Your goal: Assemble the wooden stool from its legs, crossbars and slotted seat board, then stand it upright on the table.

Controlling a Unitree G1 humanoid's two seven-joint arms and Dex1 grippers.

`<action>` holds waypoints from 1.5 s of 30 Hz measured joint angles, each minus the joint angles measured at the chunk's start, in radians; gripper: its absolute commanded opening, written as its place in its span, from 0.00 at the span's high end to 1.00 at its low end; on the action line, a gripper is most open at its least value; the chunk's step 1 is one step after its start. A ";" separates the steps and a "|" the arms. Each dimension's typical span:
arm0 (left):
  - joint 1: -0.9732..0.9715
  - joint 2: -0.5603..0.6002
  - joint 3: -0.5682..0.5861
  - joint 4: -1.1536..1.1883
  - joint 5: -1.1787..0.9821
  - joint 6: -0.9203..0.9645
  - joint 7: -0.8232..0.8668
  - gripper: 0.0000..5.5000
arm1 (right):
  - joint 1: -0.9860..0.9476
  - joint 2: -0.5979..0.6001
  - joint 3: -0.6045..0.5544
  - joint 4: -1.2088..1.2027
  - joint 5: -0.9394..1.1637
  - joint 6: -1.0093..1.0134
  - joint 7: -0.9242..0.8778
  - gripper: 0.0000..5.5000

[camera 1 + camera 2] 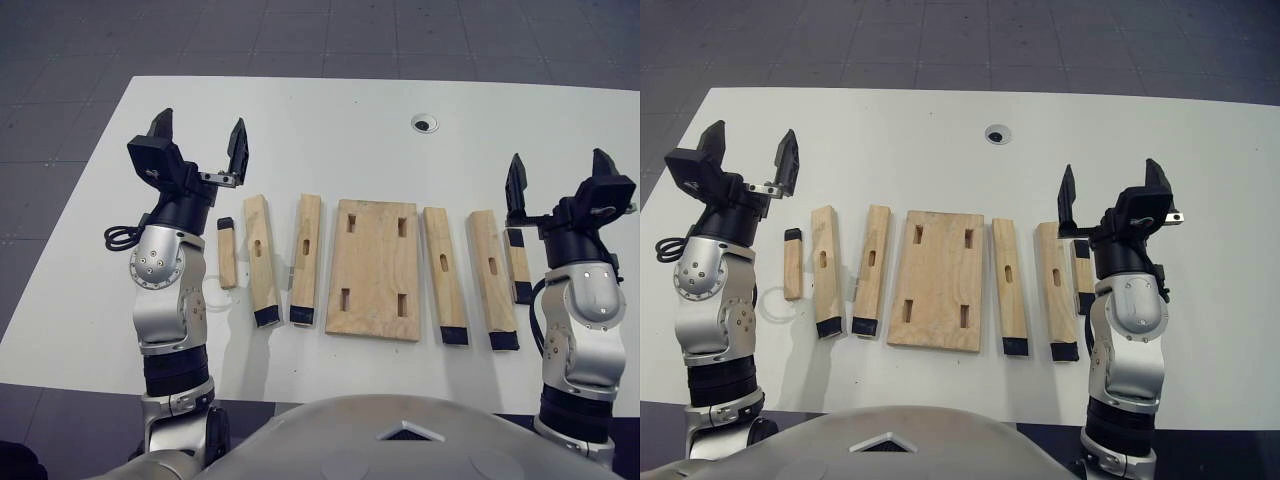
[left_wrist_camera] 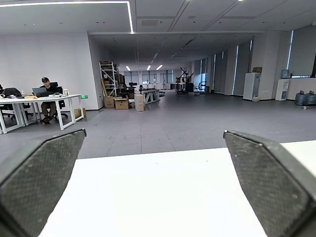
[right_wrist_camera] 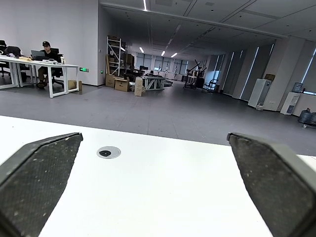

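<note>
Seat board (image 1: 375, 268), just one, four legs (image 1: 262, 260), two crossbars (image 1: 227, 253)

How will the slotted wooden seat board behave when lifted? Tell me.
The flat rectangular wooden seat board looks rigid, so it likely won't flex. Lying flat on the white table, it won't roll, but its edges may be hard to pinch. Being widest, it's probably the heaviest piece.

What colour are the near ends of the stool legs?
Black, on pale wooden legs; clearest in the left eye view.

Silver arms (image 1: 165, 290) carry black wrists (image 1: 185, 210), textured dark fingers (image 2: 39, 182), perhaps a looped cable (image 1: 120, 238).
</note>
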 measured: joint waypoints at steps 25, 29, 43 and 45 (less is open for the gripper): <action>0.001 -0.002 -0.008 -0.060 0.004 0.030 0.049 0.06 | 0.236 -0.401 -0.356 -0.395 0.258 0.623 0.243 0.01; 0.012 -0.003 -0.008 -0.081 0.004 0.037 0.057 0.06 | 0.304 -0.500 -0.325 -0.349 0.242 0.663 0.332 0.01; 0.051 -0.003 0.003 -0.124 0.000 0.040 0.068 0.06 | 0.464 -0.738 -0.391 -0.275 0.154 0.577 0.653 0.01; 0.052 -0.003 0.004 -0.135 -0.001 0.041 0.068 0.06 | 0.496 -0.738 -0.383 -0.269 0.127 0.547 0.671 0.01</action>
